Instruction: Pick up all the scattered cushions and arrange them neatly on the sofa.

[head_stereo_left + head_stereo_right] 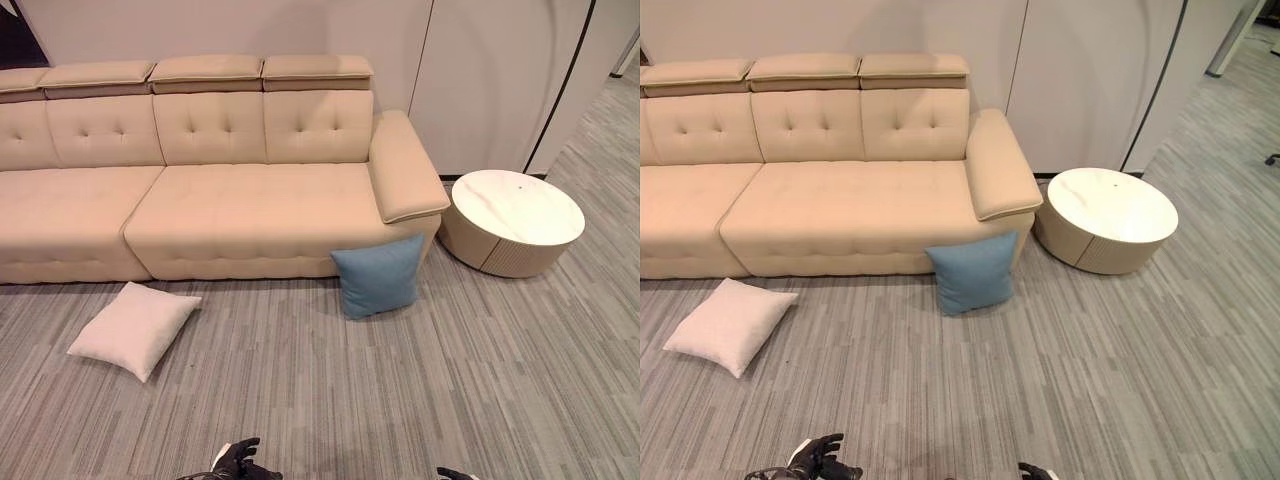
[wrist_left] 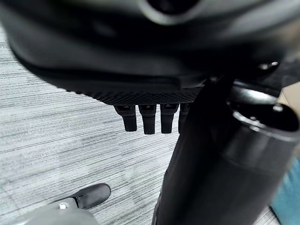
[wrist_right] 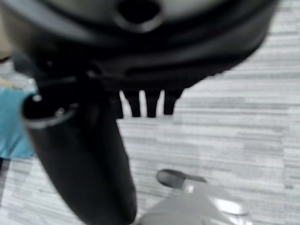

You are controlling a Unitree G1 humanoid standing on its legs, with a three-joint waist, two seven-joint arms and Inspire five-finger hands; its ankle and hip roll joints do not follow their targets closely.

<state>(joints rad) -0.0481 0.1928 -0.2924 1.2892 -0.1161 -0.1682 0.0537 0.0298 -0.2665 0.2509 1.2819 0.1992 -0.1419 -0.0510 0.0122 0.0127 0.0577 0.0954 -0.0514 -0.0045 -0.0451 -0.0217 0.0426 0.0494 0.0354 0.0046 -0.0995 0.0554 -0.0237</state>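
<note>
Beige sofa along the wall, seat bare. Blue cushion upright on the grey carpet, leaning against the sofa front below the armrest. White cushion flat on the carpet, near the sofa base. Round white side table just beside the armrest. Left hand and right hand well above the carpet, fingers straight, grasping nothing.

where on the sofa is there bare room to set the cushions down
The whole seat of the sofa is bare, from its far left end to the armrest on the right. Crowding is only on the floor: the blue cushion leans against the sofa front below the armrest, and the white cushion lies flat near the left section.
</note>
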